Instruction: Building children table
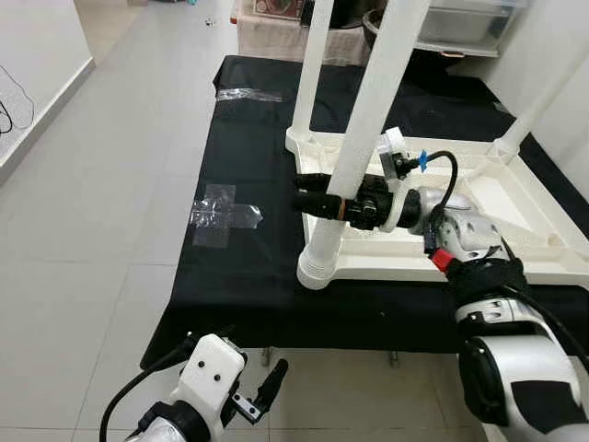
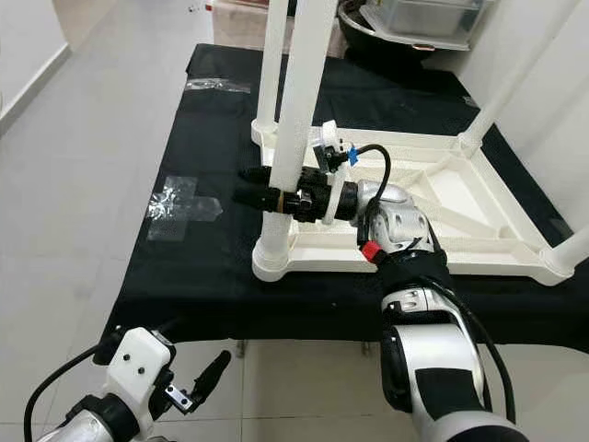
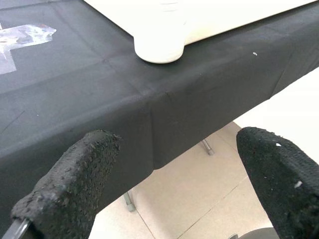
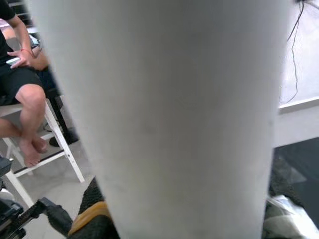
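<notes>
Two head-camera views look down on a white plastic children's table (image 1: 479, 198) lying upside down on a black cloth (image 1: 248, 267) that covers a low work surface, with pale floor tiles (image 1: 83, 239) around it. Several white legs stand up from the table's corners; the near leg (image 1: 354, 166) rises from the corner socket closest to the robot, at the cloth's front part. The right arm reaches forward and across, its silver forearm bent inward, and the right gripper (image 1: 322, 203) has its black fingers pressed around that near leg a little above the socket. Patches of clear tape (image 1: 224, 215) are stuck to the cloth to the left of the table. The left arm is held in front of the cloth's front edge, above table-top height, with the left gripper (image 2: 204, 379) over the floor tiles. At the far end, both eye views show storage boxes beyond the cloth. The left wrist view looks down at the cloth's front edge and drape, with the base of the near leg's corner socket (image 3: 159, 42) sitting on top; its two black fingertips (image 3: 75, 184) are spread wide apart with nothing between them. The right wrist view is very close to the near leg, a broad white surface, and beside it shows what the head views do not: a person's bare legs (image 4: 27, 114) on a white chair (image 4: 60, 144).
</notes>
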Motion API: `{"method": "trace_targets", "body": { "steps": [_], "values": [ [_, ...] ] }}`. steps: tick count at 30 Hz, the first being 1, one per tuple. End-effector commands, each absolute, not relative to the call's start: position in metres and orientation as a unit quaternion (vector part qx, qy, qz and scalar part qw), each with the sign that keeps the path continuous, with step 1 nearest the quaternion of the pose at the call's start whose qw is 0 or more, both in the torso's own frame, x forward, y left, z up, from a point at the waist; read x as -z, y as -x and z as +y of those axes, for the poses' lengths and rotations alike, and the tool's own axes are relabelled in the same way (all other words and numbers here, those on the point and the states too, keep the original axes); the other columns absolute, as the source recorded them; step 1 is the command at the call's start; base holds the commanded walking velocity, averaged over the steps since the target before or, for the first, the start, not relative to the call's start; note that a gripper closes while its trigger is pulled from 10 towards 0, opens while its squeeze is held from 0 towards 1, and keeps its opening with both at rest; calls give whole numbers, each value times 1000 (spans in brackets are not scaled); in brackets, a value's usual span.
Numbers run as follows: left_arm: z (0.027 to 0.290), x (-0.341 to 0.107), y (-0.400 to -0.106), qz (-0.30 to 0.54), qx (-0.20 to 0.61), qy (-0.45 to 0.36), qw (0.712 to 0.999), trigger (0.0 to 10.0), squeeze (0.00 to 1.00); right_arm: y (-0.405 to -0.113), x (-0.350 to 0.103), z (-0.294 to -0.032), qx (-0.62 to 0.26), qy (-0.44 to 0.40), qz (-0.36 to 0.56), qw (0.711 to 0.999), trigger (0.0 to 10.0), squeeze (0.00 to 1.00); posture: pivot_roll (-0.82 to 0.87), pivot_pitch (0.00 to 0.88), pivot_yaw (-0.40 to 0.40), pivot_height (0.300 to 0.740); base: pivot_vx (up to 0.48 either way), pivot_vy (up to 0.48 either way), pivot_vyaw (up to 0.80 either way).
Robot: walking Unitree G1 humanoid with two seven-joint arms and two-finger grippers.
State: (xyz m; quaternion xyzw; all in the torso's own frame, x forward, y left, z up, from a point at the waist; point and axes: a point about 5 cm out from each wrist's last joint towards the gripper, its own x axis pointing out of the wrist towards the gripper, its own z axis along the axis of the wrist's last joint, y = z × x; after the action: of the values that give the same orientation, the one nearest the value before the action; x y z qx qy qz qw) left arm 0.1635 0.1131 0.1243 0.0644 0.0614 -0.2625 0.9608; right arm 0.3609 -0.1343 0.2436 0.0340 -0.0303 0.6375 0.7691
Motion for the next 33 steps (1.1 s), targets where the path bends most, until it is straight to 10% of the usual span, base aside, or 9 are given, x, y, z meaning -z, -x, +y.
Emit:
{"method": "trace_targets", "body": {
  "steps": [1, 8, 13, 17, 26, 27, 28, 29, 33],
  "values": [
    [111, -123, -161, 69, 269, -62, 959, 10000, 0, -362, -241, -129, -608, -51, -41, 791, 0, 0, 159, 139, -148, 740, 0, 0, 0],
    [111, -121, -163, 70, 273, -60, 958, 10000, 0, -354, -221, -119, -486, -80, -32, 870, 0, 0, 134, 125, -149, 740, 0, 0, 0],
    [110, -119, -163, 69, 275, -64, 957, 10000, 0, -351, -207, -139, -145, -18, -56, 988, 0, 0, 136, 101, -148, 740, 0, 0, 0],
    [111, -118, -162, 72, 274, -63, 957, 10000, 0, -334, -191, -141, 38, -55, -20, 998, 0, 0, 140, 90, -151, 740, 0, 0, 0],
    [111, -118, -162, 71, 269, -62, 959, 10000, 0, -325, -189, -113, 60, -81, -2, 995, 471, 0, 143, 95, -154, 740, 0, 0, 0],
    [110, -118, -162, 71, 269, -62, 958, 10000, 0, -326, -191, -106, 44, -90, -6, 995, 10000, 0, 144, 96, -155, 740, 0, 0, 0],
    [110, -118, -162, 71, 269, -62, 958, 10000, 0, -326, -191, -106, 44, -90, -6, 995, 10000, 0, 144, 96, -155, 740, 0, 0, 0],
    [111, -118, -162, 71, 270, -62, 958, 10000, 0, -327, -193, -102, 21, -100, -12, 995, 10000, 1000, 137, 98, -151, 740, 0, 0, 0],
    [110, -118, -162, 70, 272, -60, 958, 10000, 0, -339, -207, -110, -67, -109, -57, 990, 10000, 1000, 137, 101, -154, 740, 0, 0, 0]
  ]
}}
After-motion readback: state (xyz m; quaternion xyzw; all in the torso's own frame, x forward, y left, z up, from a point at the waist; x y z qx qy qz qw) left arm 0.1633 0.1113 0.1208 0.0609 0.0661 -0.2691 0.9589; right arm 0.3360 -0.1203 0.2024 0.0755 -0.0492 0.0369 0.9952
